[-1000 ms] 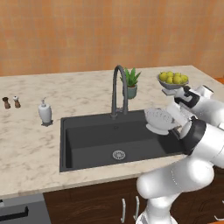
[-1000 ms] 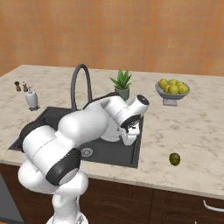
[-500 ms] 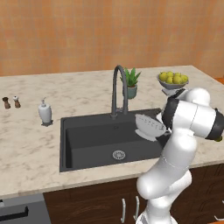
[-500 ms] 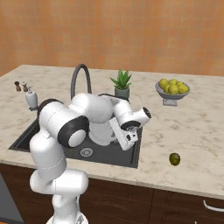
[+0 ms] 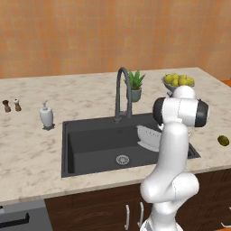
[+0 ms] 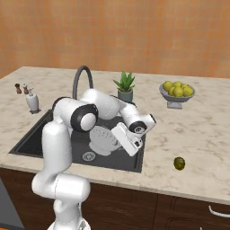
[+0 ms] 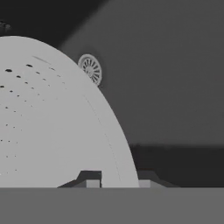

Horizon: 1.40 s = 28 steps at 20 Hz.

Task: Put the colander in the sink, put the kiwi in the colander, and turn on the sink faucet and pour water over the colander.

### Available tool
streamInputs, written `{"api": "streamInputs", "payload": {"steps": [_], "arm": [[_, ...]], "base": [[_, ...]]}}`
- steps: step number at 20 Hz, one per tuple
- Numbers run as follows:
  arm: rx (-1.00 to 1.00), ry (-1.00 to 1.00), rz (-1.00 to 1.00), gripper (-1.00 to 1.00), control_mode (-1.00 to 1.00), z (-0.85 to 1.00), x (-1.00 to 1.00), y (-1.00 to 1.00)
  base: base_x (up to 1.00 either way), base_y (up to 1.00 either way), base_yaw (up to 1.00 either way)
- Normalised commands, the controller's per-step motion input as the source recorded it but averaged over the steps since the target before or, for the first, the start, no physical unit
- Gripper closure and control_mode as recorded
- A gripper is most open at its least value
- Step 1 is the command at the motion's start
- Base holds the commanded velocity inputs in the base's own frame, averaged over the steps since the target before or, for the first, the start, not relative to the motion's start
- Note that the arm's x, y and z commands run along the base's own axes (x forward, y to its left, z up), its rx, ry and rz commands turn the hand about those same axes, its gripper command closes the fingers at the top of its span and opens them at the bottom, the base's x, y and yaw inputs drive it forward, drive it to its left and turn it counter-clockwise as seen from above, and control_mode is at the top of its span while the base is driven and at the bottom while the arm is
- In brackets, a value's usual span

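The white perforated colander (image 5: 146,137) (image 6: 102,138) hangs tilted on its side inside the dark grey sink (image 5: 90,140) (image 6: 36,139), over the right half of the basin and near the round drain (image 7: 90,68). My gripper (image 7: 118,183) (image 6: 117,140) is shut on the colander's rim (image 7: 52,122), which passes between the two finger tips. The kiwi (image 5: 223,140) (image 6: 179,163) lies on the counter to the right of the sink. Behind the basin stands the dark gooseneck sink faucet (image 5: 122,90) (image 6: 82,78); no water shows.
A grey bowl of lemons (image 5: 178,82) (image 6: 177,90) and a potted plant (image 5: 134,85) (image 6: 125,85) stand at the back right. A white soap dispenser (image 5: 46,116) (image 6: 32,101) and two small shakers (image 5: 11,105) (image 6: 21,88) stand left of the sink.
The arm has swung the colander from above the sink's right edge down and leftward into the basin. The grip has stayed the same and the kiwi has not moved.
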Motion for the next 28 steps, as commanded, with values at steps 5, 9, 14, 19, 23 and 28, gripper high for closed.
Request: {"api": "streamInputs", "payload": {"steps": [5, 9, 14, 19, 23, 28], "arm": [[0.01, -0.29, 0.33, 1.0, -1.0, -0.34, 0.43, 0.33], [0.0, -0.31, 0.28, 1.0, -1.0, -0.39, 0.33, 0.45], [0.01, -0.28, 0.11, 1.0, -1.0, -0.25, 0.34, 0.16], [0.0, -0.25, 0.0, 1.0, -1.0, -0.46, 0.18, 0.3], [0.0, -0.38, 0.05, 1.0, -1.0, -0.34, -0.49, 0.35], [0.0, -0.3, 0.02, 1.0, -1.0, -0.31, -0.66, 0.23]], "base": [[0.0, 0.0, 0.0], [0.0, 0.0, 0.0], [0.0, 0.0, 0.0], [0.0, 0.0, 0.0], [0.0, 0.0, 0.0], [0.0, 0.0, 0.0]]}}
